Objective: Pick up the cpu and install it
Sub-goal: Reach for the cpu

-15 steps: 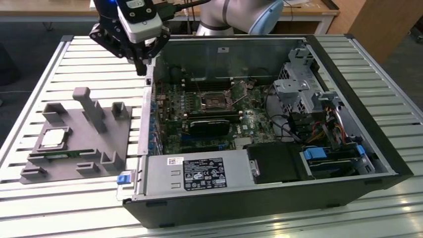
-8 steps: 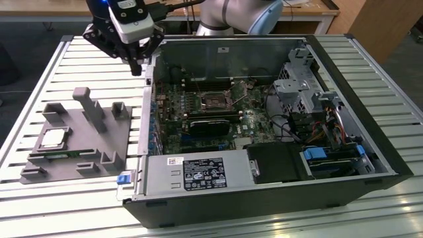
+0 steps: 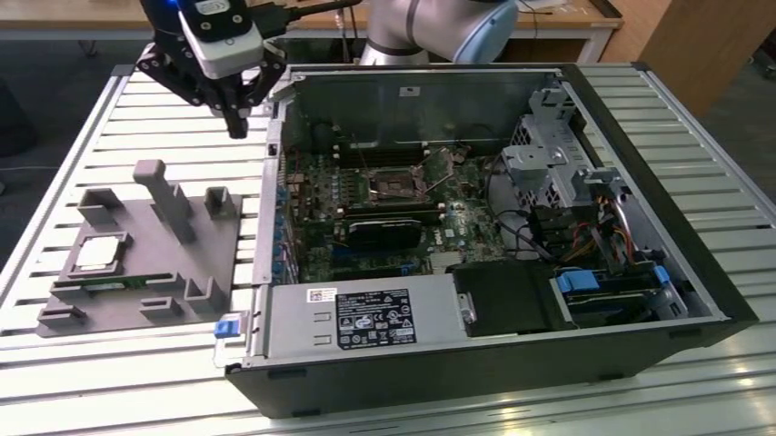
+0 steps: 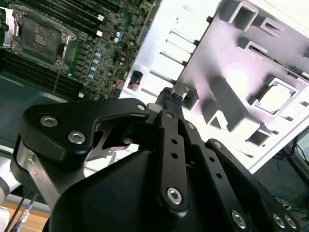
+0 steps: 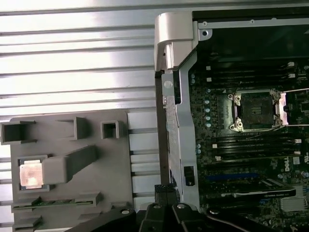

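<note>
Your gripper hangs over the slatted table, just beside the outer wall of the open computer case. Its fingers are pressed close together and hold nothing. You can see the fingertips meet in both wrist views.

The cpu lies flat in a square pocket of the grey tray, well apart from the gripper. A tall grey post stands on the tray between the two. A green memory stick lies in a slot just beside the cpu.

A big black label full of small print is stuck on the silver box at the near side of the case. A smaller sticker sits near its corner. Deep inside the case you can see the square socket with a dark middle.
</note>
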`<state>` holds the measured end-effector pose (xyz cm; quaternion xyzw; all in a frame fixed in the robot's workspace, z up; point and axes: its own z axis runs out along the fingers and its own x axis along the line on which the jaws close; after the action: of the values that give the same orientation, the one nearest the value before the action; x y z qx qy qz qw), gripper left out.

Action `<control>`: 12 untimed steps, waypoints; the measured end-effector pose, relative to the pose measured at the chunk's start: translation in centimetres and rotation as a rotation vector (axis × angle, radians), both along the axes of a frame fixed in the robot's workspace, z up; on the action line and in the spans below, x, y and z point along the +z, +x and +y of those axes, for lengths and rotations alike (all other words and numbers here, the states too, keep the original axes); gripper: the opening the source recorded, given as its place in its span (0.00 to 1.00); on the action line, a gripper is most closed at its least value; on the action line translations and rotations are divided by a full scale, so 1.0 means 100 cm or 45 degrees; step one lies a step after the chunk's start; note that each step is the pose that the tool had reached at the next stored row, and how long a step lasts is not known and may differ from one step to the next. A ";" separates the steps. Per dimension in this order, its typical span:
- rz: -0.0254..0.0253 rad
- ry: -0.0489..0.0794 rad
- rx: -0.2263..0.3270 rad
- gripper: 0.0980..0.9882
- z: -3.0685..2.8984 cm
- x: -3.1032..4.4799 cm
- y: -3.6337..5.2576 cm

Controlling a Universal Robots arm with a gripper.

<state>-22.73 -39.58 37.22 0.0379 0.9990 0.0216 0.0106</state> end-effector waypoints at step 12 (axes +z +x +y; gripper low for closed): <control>0.0000 0.000 0.000 0.02 0.0001 -0.0013 -0.0060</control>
<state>-23.33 -39.57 37.09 0.0379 0.9990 0.0216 0.0106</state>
